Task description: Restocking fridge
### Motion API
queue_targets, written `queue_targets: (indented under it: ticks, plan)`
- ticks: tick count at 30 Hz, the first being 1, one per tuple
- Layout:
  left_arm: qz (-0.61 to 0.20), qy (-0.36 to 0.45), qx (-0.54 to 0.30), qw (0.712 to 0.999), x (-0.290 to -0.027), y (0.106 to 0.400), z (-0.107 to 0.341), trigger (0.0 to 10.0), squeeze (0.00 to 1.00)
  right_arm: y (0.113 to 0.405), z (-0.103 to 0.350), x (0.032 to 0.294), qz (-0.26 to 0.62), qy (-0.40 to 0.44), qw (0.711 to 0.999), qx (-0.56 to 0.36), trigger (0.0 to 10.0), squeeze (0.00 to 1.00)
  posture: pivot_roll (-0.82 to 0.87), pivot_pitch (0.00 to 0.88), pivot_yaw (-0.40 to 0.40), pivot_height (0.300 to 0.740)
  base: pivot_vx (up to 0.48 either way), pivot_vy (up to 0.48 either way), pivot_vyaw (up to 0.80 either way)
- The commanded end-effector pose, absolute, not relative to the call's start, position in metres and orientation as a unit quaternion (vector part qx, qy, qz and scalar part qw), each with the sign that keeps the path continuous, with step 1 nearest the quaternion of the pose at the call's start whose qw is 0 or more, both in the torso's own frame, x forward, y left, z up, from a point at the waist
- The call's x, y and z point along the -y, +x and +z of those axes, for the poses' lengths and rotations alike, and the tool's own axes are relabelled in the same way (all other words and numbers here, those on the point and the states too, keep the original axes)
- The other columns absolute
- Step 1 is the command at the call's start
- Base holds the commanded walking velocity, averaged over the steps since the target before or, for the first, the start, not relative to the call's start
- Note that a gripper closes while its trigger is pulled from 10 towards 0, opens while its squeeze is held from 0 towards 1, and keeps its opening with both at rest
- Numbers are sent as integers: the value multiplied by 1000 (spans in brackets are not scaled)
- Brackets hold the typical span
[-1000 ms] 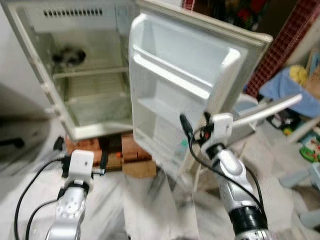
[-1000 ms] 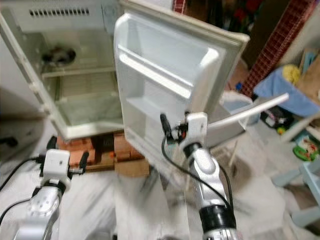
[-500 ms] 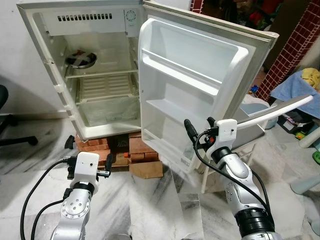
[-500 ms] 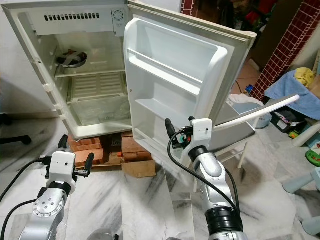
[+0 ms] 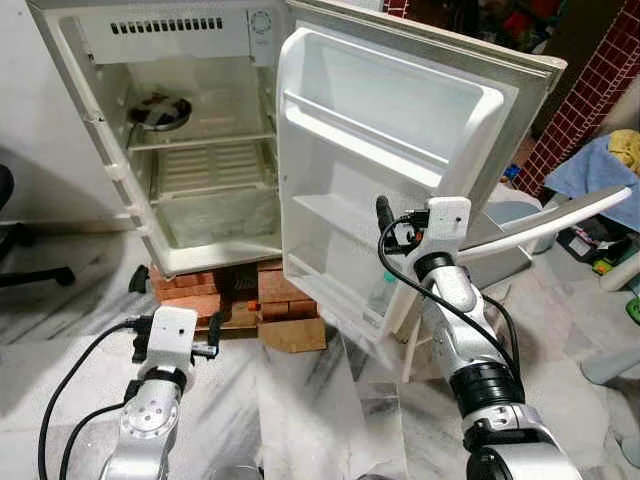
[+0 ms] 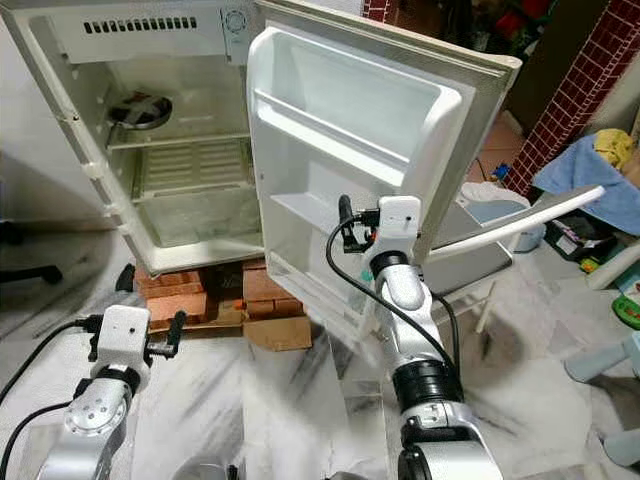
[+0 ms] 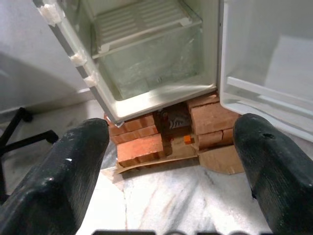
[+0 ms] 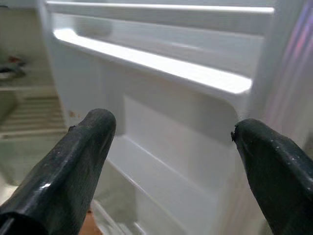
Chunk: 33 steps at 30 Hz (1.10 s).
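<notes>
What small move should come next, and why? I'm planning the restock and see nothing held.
Probably lower the right gripper away from the fridge door and turn to find stock: both it and the left gripper are open and empty, and the door's shelves look bare but for a bottle.

Head stereo looks down at fridge (image 5: 190,140); wrists closer.

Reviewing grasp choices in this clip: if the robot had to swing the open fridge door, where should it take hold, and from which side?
Probably the fridge door by its free outer edge, farthest from the hinge. The right gripper, fingers open, is already level with the door shelf, so it could come from the door's inner side and pinch that thin upright rim.
</notes>
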State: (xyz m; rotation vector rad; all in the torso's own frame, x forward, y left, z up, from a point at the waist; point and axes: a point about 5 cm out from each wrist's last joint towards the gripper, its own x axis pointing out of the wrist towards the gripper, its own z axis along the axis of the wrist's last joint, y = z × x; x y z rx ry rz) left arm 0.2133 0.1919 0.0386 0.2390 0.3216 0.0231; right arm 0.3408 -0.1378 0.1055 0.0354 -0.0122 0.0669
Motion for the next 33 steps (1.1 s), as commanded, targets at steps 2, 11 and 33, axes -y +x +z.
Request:
queue_targets:
  ticks: [2, 11, 33]
  plan:
    - [14, 125, -154, 980, -194, 213, 43, 10000, 0, 346, 116, 140, 27, 24, 999, 26, 10000, 0, 199, 0, -52, 740, 0, 0, 0]
    - [14, 129, -161, 978, -196, 210, 43, 10000, 0, 332, 88, 147, 44, 22, 998, -27, 10000, 0, 199, 1, -48, 740, 0, 0, 0]
    - [12, 135, -166, 977, -196, 207, 45, 10000, 0, 362, 148, 78, 256, 166, 952, 40, 10000, 0, 237, 7, -63, 740, 0, 0, 0]
